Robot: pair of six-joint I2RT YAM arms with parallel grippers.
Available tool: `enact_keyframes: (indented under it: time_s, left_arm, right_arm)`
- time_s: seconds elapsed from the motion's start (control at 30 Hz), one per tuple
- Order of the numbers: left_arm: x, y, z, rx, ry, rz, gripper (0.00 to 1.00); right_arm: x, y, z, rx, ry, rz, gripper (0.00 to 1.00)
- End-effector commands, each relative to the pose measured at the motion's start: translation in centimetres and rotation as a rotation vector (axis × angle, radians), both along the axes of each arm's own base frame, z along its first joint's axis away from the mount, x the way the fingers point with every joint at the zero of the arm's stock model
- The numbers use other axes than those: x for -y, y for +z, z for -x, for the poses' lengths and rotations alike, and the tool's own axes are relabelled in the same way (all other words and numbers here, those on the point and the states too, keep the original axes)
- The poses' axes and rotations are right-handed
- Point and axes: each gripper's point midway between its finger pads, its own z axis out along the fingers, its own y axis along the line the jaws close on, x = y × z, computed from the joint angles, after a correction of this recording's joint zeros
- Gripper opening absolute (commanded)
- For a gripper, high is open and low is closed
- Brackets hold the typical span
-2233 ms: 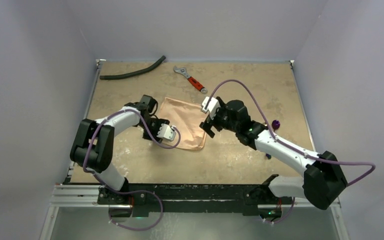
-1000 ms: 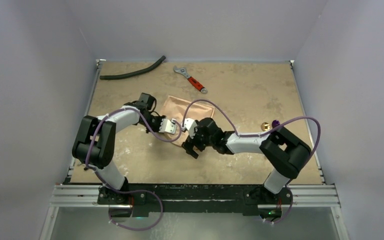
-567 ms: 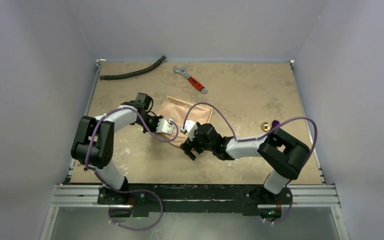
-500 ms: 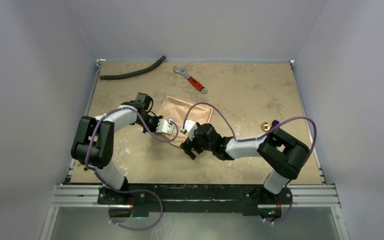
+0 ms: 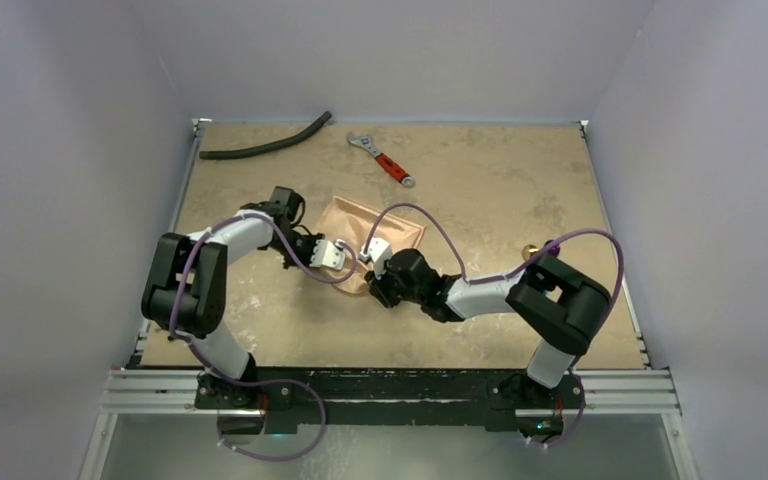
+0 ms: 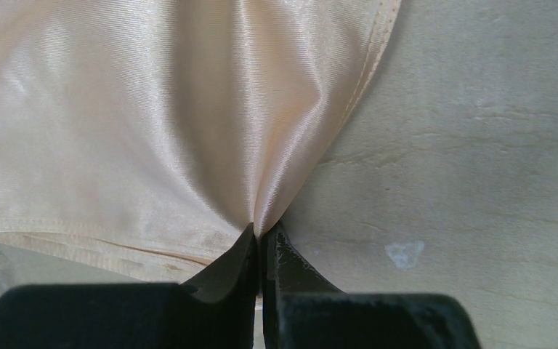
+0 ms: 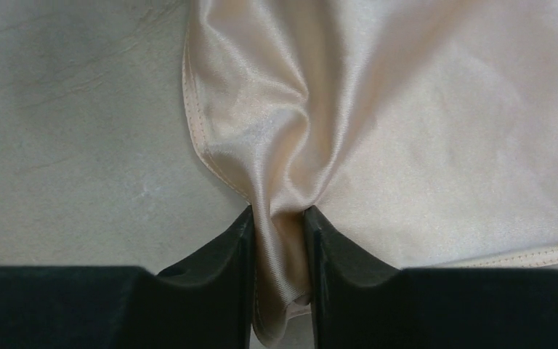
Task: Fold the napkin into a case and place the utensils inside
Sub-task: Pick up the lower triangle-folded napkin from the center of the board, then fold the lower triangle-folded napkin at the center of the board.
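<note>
The peach-orange napkin (image 5: 388,224) lies folded mid-table, and its near edge is gathered between both arms. My left gripper (image 5: 337,259) is shut on the near left edge, with a pleat of cloth (image 6: 152,109) pinched at its fingertips (image 6: 261,231). Just to its right, my right gripper (image 5: 373,287) grips the near corner. A bunched fold of cloth (image 7: 421,131) fills the gap between its fingers (image 7: 277,214). Of the utensils, only a gold piece (image 5: 530,251) and a dark purple piece show, partly hidden, beside the right arm's elbow. No finished case is seen.
A red-handled wrench (image 5: 386,161) lies beyond the napkin, and a curved black hose (image 5: 265,146) sits at the far left corner. The right arm's purple cable (image 5: 430,225) loops over the cloth. Side walls enclose the table.
The right gripper's jaws have closed from wide open onto the napkin's near corner and shifted slightly left. The left gripper keeps its pinch in place.
</note>
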Motion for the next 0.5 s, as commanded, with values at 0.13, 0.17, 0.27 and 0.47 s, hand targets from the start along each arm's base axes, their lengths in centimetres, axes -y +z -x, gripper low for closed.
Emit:
enact_keyframes:
  time_s: [0.13, 0.17, 0.27, 0.47]
  left_arm:
    - [-1.8, 1.3, 6.0, -0.217, 0.012, -0.055, 0.0]
    - [-1.8, 1.8, 6.3, -0.229, 0.014, -0.056, 0.0]
    - [-1.5, 3.3, 7.1, -0.27, 0.009, -0.042, 0.0]
    - [0.0, 5.7, 7.3, -0.365, 0.03, 0.033, 0.0]
  right_arm:
    - [0.4, -0.7, 4.0, -0.19, 0.021, -0.067, 0.13]
    - [0.3, -0.5, 4.3, -0.201, 0.033, -0.07, 0.11]
    - [-0.1, -0.2, 5.5, -0.264, 0.074, -0.082, 0.06]
    - [-0.9, 1.6, 7.4, -0.349, 0.171, -0.119, 0.04]
